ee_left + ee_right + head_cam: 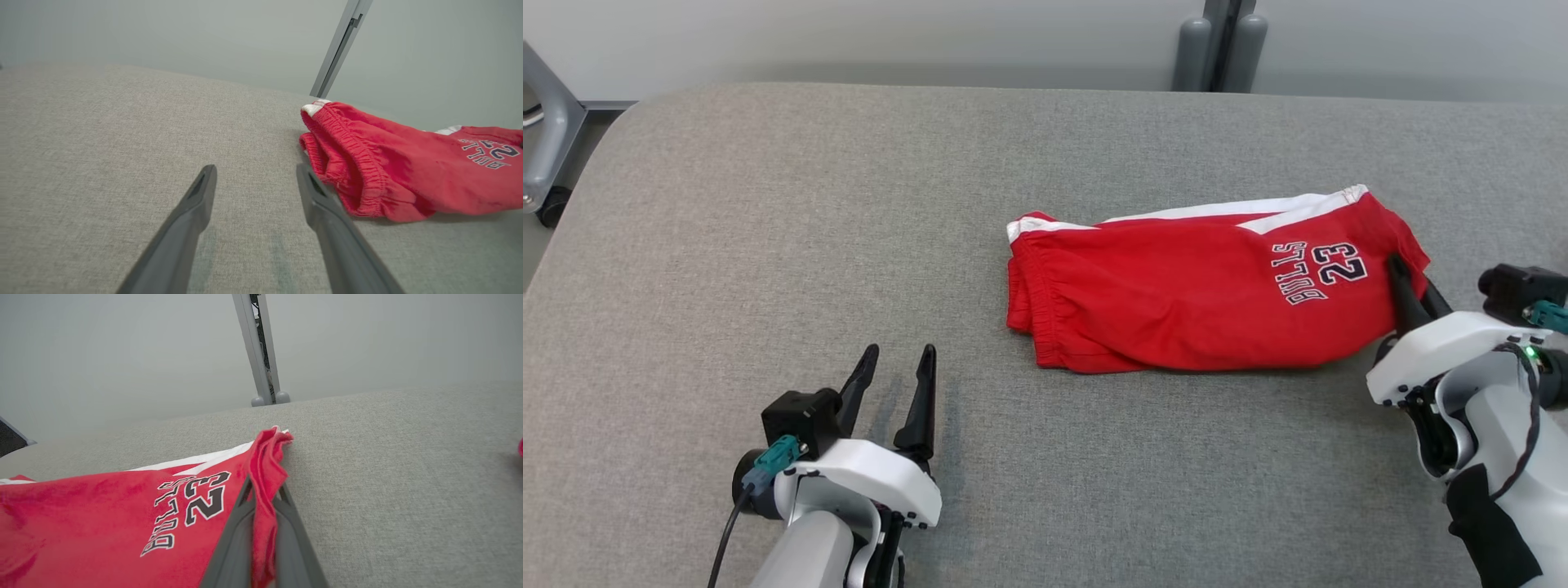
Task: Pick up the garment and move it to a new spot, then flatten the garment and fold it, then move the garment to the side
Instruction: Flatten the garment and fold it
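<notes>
A pair of red shorts (1192, 286) with white side stripes and "BULLS 23" print lies folded on the grey padded table, right of centre. My right gripper (1413, 287) is shut on the hem edge at the shorts' right end; in the right wrist view the red cloth (263, 498) is pinched between both fingers. The left gripper (898, 371) rests open near the front left of the table, apart from the shorts. In the left wrist view the elastic waistband (347, 159) lies just right of the open fingers (200, 204).
The grey fabric table (768, 245) stretches wide to the left and front. A grey post (1221, 45) stands behind the far edge. A metal frame with a castor (547, 139) sits off the left corner. A small pink thing (520, 447) peeks at the right wrist view's edge.
</notes>
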Available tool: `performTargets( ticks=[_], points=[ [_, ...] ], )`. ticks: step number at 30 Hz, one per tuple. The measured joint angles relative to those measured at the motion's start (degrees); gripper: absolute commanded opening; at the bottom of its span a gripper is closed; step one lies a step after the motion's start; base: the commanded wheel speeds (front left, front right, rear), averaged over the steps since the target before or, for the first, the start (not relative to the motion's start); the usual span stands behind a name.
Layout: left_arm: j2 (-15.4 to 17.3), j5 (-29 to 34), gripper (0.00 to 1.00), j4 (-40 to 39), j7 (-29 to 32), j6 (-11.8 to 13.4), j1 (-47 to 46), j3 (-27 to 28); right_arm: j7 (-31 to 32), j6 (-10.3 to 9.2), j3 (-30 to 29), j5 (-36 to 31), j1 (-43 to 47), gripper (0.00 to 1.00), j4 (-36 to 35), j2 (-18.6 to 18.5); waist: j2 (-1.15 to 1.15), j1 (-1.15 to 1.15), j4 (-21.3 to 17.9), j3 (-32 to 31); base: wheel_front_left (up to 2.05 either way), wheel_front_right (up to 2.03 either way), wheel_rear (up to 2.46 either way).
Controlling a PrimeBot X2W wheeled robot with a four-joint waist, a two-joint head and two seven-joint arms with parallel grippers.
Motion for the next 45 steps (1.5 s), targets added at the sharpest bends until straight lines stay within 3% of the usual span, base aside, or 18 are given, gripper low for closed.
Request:
performTargets(
  ticks=[7, 13, 18, 20, 21, 22, 25, 30, 38, 45],
  points=[
    [0.0, -0.41, 1.0, 0.22, 0.0, -0.18, 0.88, -0.08, 0.0, 0.0, 5.12, -5.03, -2.43, 0.0, -5.6, 3.2, 0.0, 0.0, 1.38, -0.51, 0.0, 0.0, 0.0],
    [0.01, -0.55, 1.0, 0.59, 0.0, -0.15, 1.94, -0.18, 0.11, 0.0, 16.85, -5.09, -3.47, 0.0, -9.39, 8.17, 0.0, 0.0, 2.77, -1.81, 0.0, 0.0, 0.0],
    [0.02, -0.54, 1.0, 0.85, 0.0, -0.15, 2.14, 0.08, 1.4, 0.0, 26.35, -2.25, -2.9, 0.0, -9.91, 9.45, 0.0, 0.0, 3.43, -2.65, 0.0, 0.0, 0.0],
    [0.0, -0.54, 1.0, 1.07, 0.0, -0.14, 2.33, -0.02, 1.7, 0.0, 29.8, 0.65, -1.67, 0.16, -10.27, 9.51, 0.0, 0.0, 3.46, -2.95, 0.0, 0.0, 0.0],
    [0.01, -0.53, 1.0, 1.21, 0.0, -0.14, 2.36, -0.19, 1.79, 0.0, 31.08, 1.62, -1.15, 0.39, -10.31, 9.51, 0.0, 0.0, 3.48, -3.09, 0.0, 0.0, 0.0],
    [0.01, -0.53, 1.0, 1.32, 0.0, -0.14, 2.36, -0.37, 1.83, 0.0, 32.34, 2.89, -0.85, 1.0, -10.4, 9.49, 0.0, 0.0, 3.49, -3.23, 0.0, 0.0, 0.0],
    [0.01, -0.44, 1.0, 1.4, 0.0, 0.07, 2.31, -0.67, 1.46, 0.0, 34.18, 6.12, -0.44, 1.0, -10.81, 9.6, 0.0, 0.0, 3.25, -3.46, 0.0, 0.0, 0.0],
    [0.01, 1.31, 1.0, 1.25, 0.0, 0.74, 2.26, 1.15, 0.24, 0.0, 31.06, 6.16, -0.43, 1.0, -8.38, 9.7, 0.0, 0.0, 1.47, -3.93, 0.0, 0.0, 0.0],
    [-0.01, 3.77, 1.0, -0.15, 0.0, 1.29, 3.44, 6.26, -0.01, 0.0, 9.4, -9.51, 4.02, 1.0, -9.24, 9.54, 0.0, 0.0, -3.33, -4.23, 0.0, 0.0, 0.0],
    [0.01, 5.76, 1.0, -0.53, 0.0, 1.13, 4.4, 8.7, -0.01, 0.0, -0.36, -16.94, 10.95, 1.0, -13.67, 9.53, 0.0, 0.0, -6.38, -4.51, 0.0, 0.0, 0.0]
  ],
)
